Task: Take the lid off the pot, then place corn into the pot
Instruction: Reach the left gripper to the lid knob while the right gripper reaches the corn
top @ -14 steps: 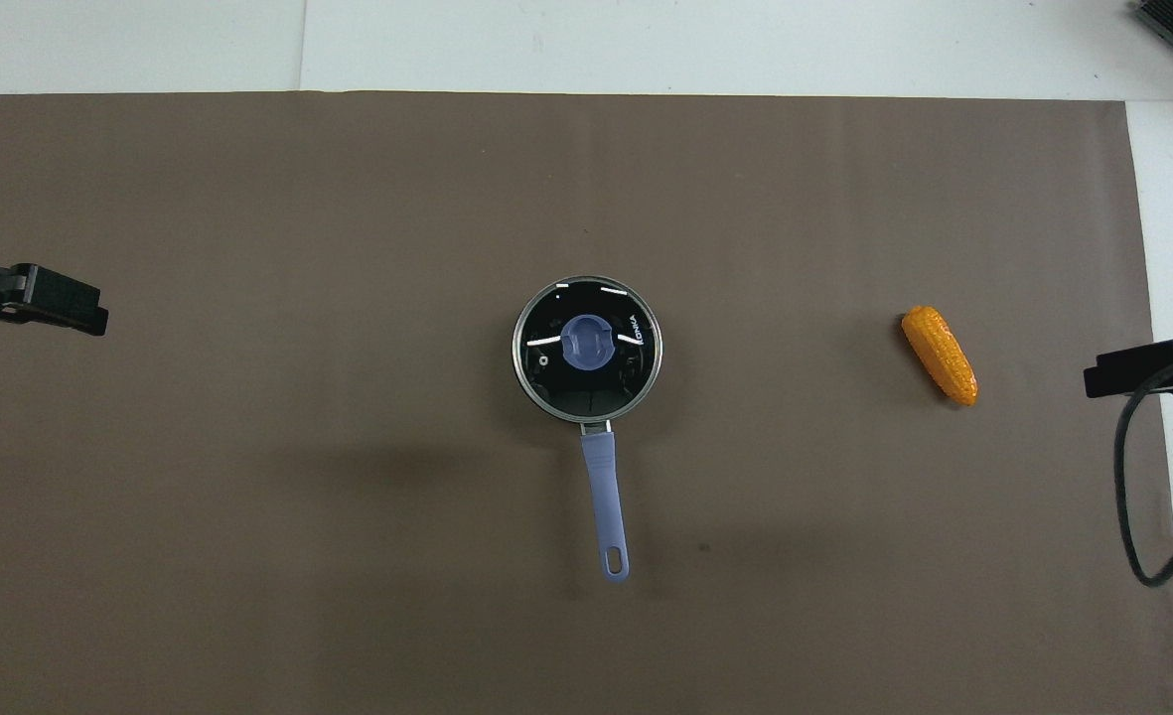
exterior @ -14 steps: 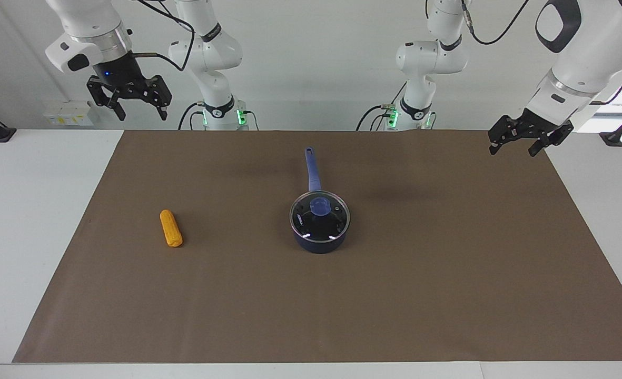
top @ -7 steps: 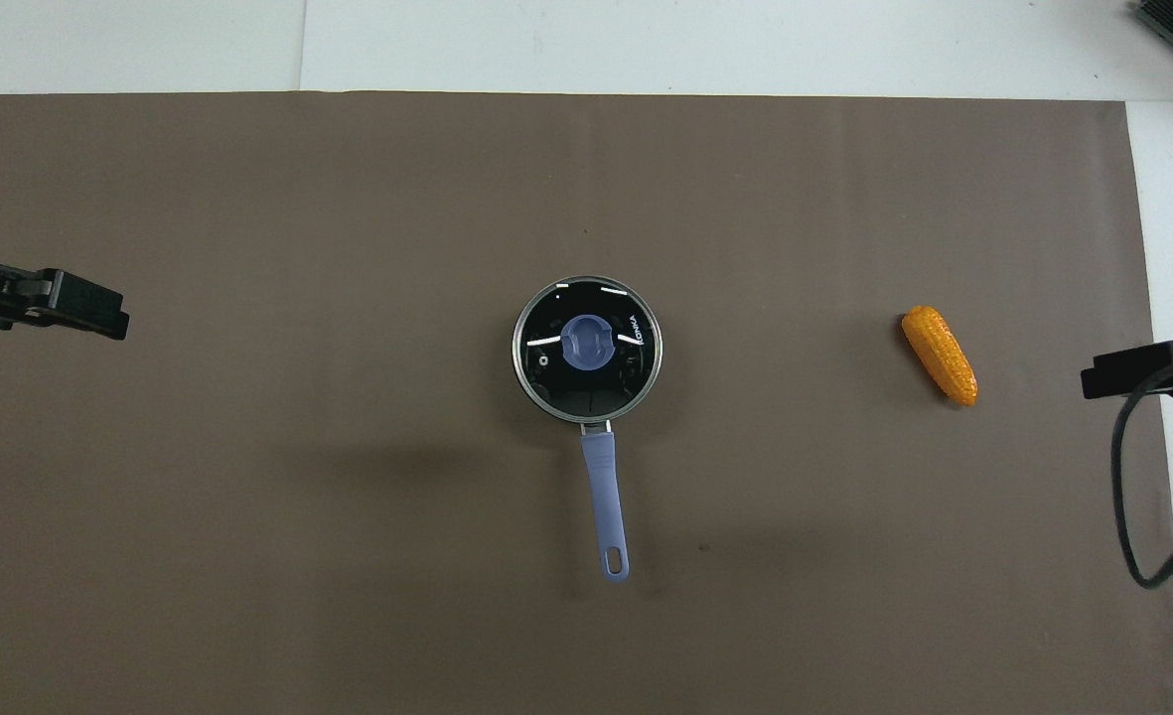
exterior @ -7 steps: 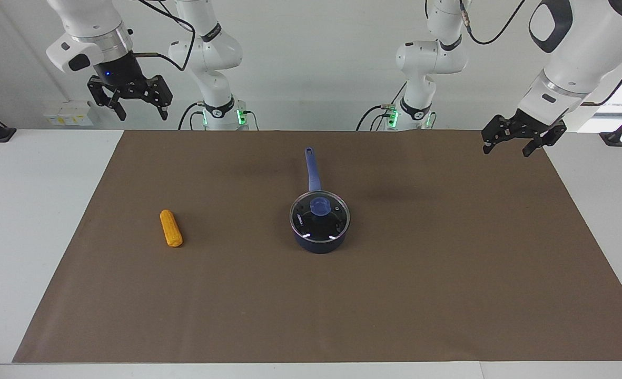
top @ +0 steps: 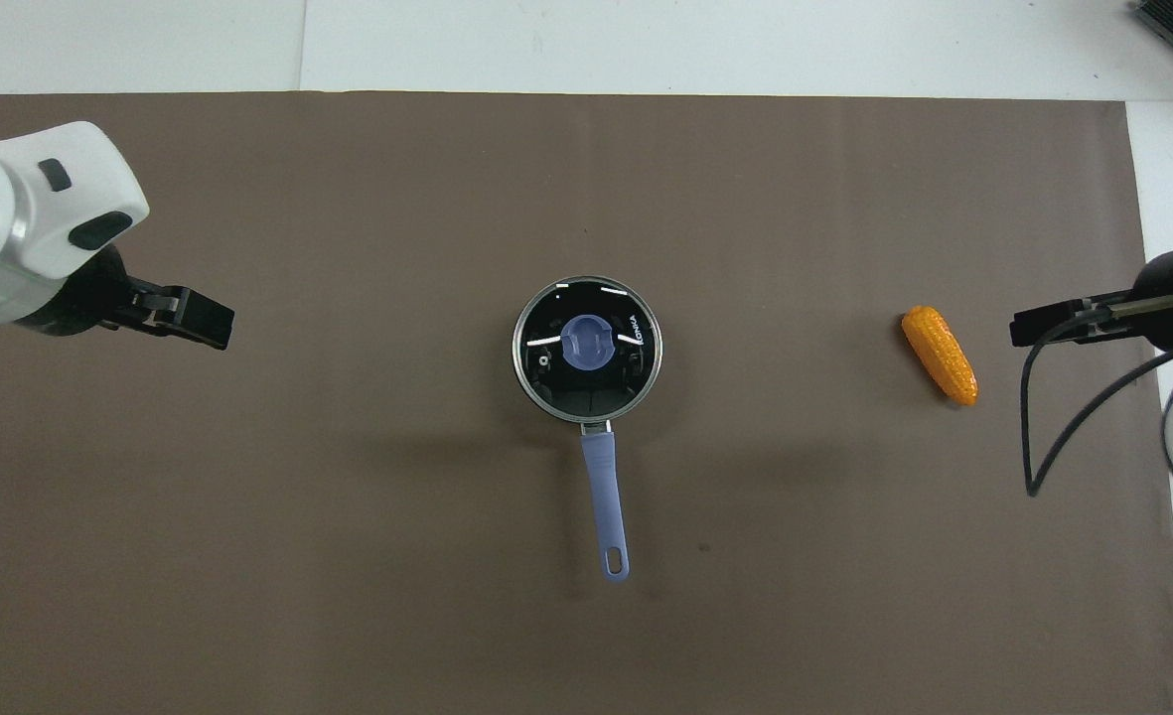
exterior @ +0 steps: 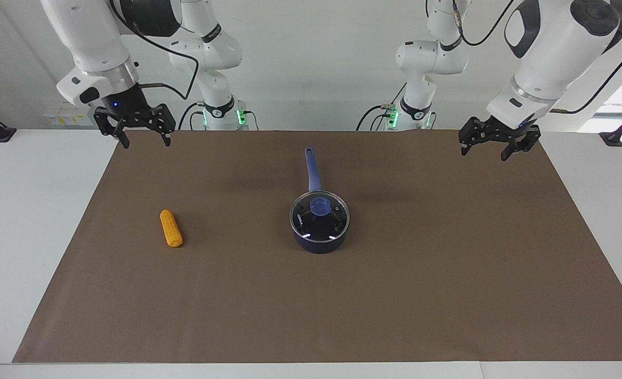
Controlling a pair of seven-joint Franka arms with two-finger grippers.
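Scene: you look at a tabletop (exterior: 37,221) under a brown mat (exterior: 395,295), with two arms up in the air at its ends.
Pot: the pot (exterior: 319,239) stands mid-mat; in the overhead view its handle (top: 606,501) points to 6 o'clock, toward the robots.
Lid: the lid (exterior: 319,216) sits flat on the pot, covering it, its blue knob (top: 586,343) at the centre and untouched.
Corn: the corn (exterior: 171,228) lies on the mat toward the right arm's end, at 3 o'clock from the pot in the overhead view, well apart from it.
Left gripper: the left gripper (exterior: 492,149) hangs over the mat's edge at the left arm's end, fingers spread and empty.
Right gripper: the right gripper (exterior: 141,135) hangs over the mat's edge at the right arm's end, fingers spread and empty.
Step in hand: as I judge it, reaching for the lid; nothing is lifted yet.
Doing it well: bring your left gripper straight above the knob, lower it with a finger on either side of the knob, and close on the knob only.
Lift: raise straight up so the rim clears the pot without dragging it.
Risk: an off-centre grip may tilt the glass lid or nudge the pot by its long handle.
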